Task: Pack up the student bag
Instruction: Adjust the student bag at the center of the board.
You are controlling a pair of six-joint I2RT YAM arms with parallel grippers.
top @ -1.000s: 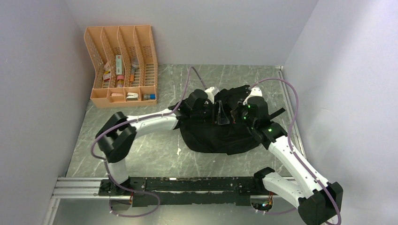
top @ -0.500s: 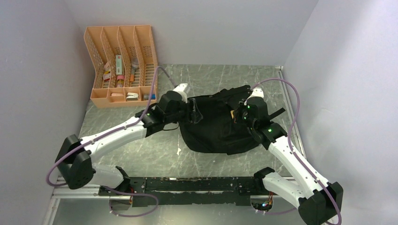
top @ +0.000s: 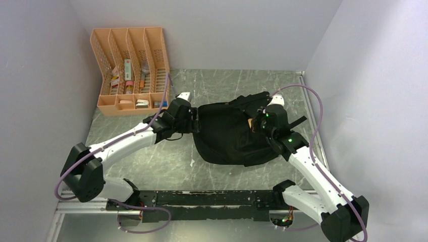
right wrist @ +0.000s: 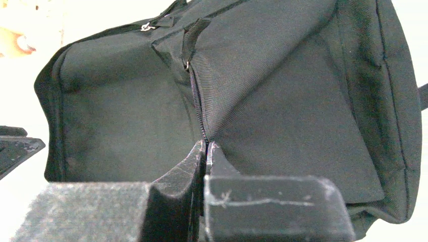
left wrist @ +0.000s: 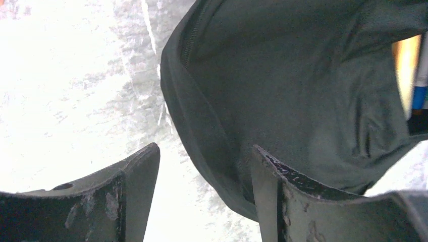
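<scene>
While the left fingers are held wide at the left rim of the large black soft fabric backpack, laid crosswise on the grey marbled bench, a fold beside its zipper is clamped between the right fingers.

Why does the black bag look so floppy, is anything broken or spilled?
Nothing looks broken or spilled. The student bag lies slumped on the table, its soft fabric sagging. The right gripper pinches its fabric; the left gripper is open near its other side.
</scene>
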